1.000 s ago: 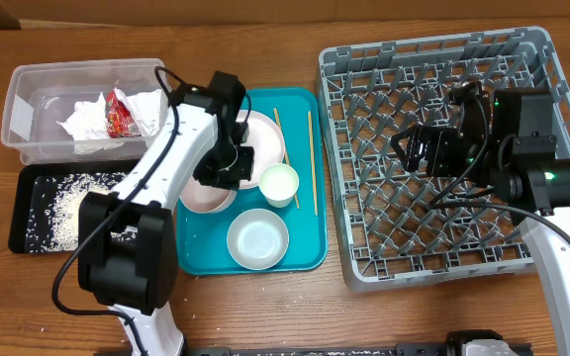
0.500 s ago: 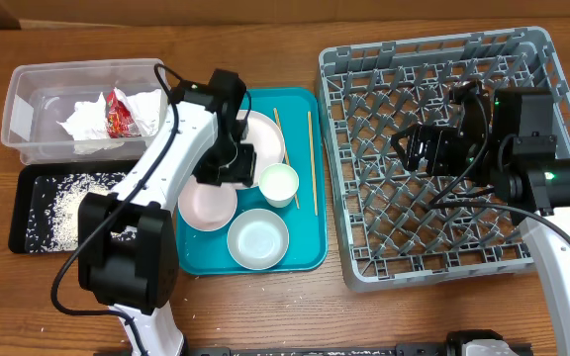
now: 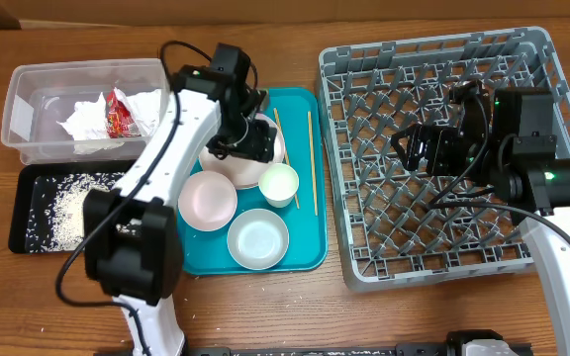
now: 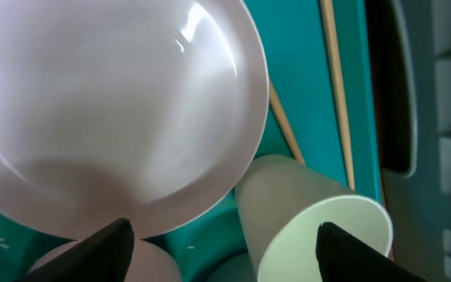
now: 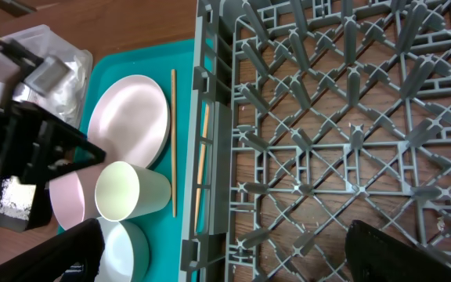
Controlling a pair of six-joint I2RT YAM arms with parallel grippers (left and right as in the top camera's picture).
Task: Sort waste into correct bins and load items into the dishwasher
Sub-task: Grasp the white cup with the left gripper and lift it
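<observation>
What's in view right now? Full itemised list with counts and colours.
clear tub: 1, clear, left of teal tray
napkins: crumpled, count unclear, white, in clear tub
snack wrapper: 1, red and silver, in clear tub
black tray: 1, black, beside clear tub
rice: loose grains, white, in black tray
teal tray: 1, teal, centre
plate: 1, pale pink, on teal tray
pink bowl: 1, pink, on teal tray
grey-green bowl: 1, pale, on teal tray
cup: 1, whitish, on teal tray
chopsticks: 2, wood, on teal tray
dish rack: 1, grey, right
table: 1, brown wood
left gripper: open, over plate
right gripper: open, over dish rack
</observation>
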